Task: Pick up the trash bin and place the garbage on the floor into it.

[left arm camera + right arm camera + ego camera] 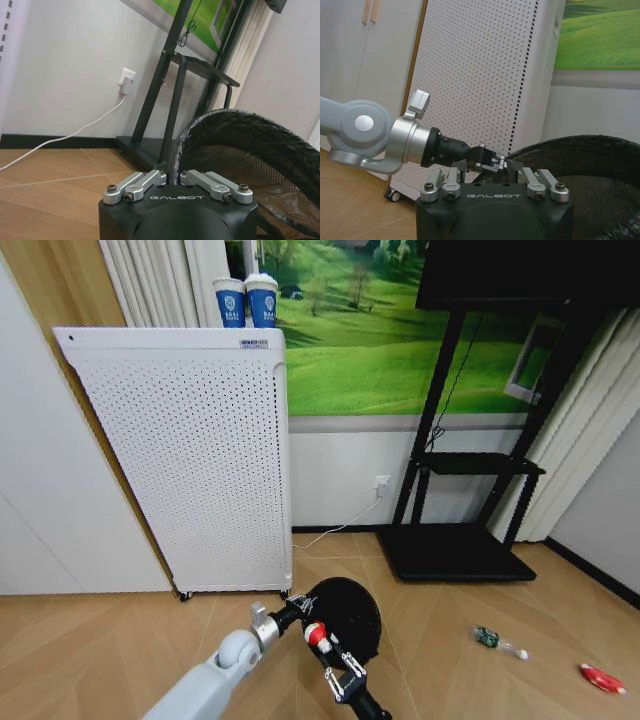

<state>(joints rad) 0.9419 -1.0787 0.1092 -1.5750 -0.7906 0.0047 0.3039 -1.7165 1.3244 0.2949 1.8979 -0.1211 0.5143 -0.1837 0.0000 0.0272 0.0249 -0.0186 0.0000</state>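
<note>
The trash bin (pixel 352 612), round, black and mesh-sided, sits low in the middle of the head view. My left gripper (pixel 300 608) is shut on its rim; the left wrist view shows the fingers pinching the mesh edge (pixel 172 172). My right gripper (pixel 328 658) hovers just in front of the bin, jaws spread and open, facing the left gripper (pixel 490 162). A red-and-white scrap (pixel 317 636) is in the air over the bin, right before the right gripper. More garbage lies on the floor to the right: a clear plastic bottle with a green label (pixel 497 641) and a red scrap (pixel 602 678).
A tall white perforated appliance (pixel 190 460) on wheels stands at the left against the wall, with two blue cups (pixel 246 300) on top. A black TV stand (pixel 455 550) stands behind the bin to the right. A white cable runs to a wall socket (pixel 381 483).
</note>
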